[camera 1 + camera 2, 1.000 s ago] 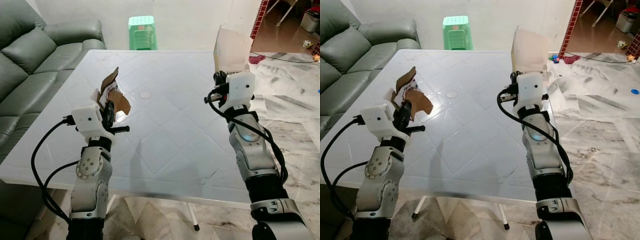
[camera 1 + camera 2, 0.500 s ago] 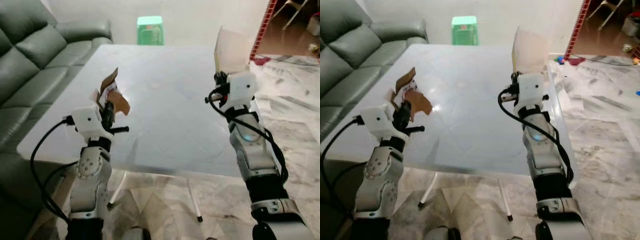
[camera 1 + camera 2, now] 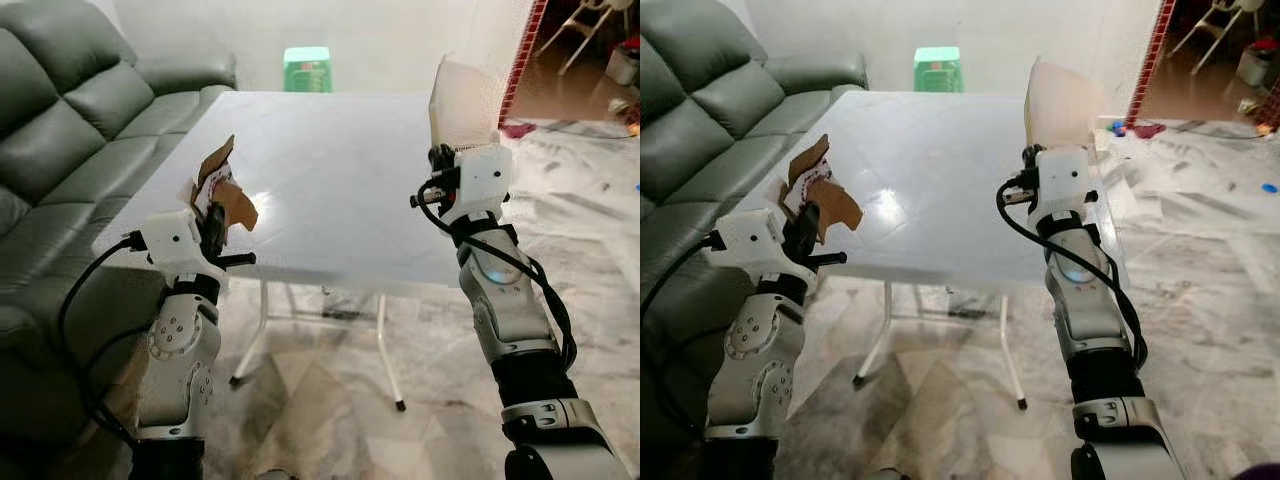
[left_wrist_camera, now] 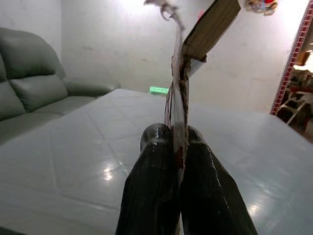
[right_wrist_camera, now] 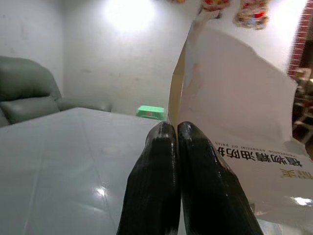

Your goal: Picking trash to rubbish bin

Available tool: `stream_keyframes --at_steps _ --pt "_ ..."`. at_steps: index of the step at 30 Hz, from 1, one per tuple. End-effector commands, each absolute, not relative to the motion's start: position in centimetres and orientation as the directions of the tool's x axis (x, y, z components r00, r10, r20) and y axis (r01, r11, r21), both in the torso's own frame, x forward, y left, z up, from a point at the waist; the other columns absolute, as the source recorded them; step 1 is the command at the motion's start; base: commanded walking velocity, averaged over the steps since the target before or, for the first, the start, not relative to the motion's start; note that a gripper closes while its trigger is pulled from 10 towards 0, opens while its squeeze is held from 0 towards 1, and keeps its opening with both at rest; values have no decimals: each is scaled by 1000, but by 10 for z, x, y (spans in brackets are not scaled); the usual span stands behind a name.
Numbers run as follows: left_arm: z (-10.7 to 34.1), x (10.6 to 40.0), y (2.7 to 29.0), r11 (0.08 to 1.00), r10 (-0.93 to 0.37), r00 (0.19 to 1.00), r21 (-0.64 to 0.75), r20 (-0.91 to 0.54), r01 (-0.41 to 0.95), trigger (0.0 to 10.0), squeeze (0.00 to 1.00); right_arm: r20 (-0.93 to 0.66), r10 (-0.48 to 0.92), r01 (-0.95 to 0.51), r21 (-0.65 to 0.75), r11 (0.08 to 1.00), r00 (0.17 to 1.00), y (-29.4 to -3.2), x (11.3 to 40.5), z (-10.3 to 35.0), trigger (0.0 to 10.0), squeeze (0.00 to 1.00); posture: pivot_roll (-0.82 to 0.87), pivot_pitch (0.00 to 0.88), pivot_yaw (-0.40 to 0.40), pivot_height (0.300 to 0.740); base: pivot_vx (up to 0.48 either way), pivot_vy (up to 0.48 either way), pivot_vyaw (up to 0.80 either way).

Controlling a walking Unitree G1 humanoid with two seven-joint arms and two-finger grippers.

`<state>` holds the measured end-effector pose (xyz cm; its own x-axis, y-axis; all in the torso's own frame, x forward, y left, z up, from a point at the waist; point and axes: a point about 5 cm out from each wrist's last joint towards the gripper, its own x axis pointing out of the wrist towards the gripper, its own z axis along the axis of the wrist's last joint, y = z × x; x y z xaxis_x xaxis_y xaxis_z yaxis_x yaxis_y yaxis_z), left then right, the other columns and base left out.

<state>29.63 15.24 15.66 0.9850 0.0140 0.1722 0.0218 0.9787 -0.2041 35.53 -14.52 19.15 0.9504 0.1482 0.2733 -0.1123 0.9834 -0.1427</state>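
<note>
My left gripper (image 3: 216,226) is raised over the near left corner of the white table (image 3: 330,170) and is shut on a torn brown cardboard scrap (image 3: 222,184). In the left wrist view the scrap (image 4: 182,83) stands upright, pinched between the two black fingers (image 4: 151,186). At the table's right edge my right gripper (image 3: 441,163) is shut on a pale sheet of card (image 3: 462,100) that stands up above it. The right wrist view shows that sheet (image 5: 239,112) with printed characters, its edge clamped at the fingertips (image 5: 161,147).
A grey-green leather sofa (image 3: 70,150) runs along the left. A green plastic stool (image 3: 306,68) stands beyond the table by the white wall. Marble floor (image 3: 330,400) shows under and in front of the table, whose legs (image 3: 388,350) are close ahead. Clutter lies at the far right.
The whole view has pulled back from the table: its near edge and legs now show with floor in front. Both grippers keep their hold, in the same pose.
</note>
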Motion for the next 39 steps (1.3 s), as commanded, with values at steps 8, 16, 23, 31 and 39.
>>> stream_keyframes --at_steps 8,16,23,31,39 --pt "162 299 152 981 -4 983 -190 184 39 275 0 291 138 -102 -135 986 947 -146 357 199 10000 0 -13 0 50 740 0 0 0" --pt "149 299 152 988 -33 988 -142 150 55 3020 0 215 143 -123 -104 987 966 -144 358 183 10000 0 -13 0 50 740 0 0 0" --pt "95 291 167 999 -34 999 -37 -20 33 1333 0 77 152 -147 -59 987 985 -145 353 144 10000 0 -12 0 50 740 0 0 0" --pt "62 274 190 999 36 994 29 -101 -34 510 0 66 157 -152 -80 985 985 -147 343 129 10000 0 -14 0 50 740 0 0 0" --pt "60 270 198 978 166 986 133 -21 -162 0 0 79 143 -137 -83 987 987 -145 333 118 10000 0 -16 0 51 740 0 0 0"
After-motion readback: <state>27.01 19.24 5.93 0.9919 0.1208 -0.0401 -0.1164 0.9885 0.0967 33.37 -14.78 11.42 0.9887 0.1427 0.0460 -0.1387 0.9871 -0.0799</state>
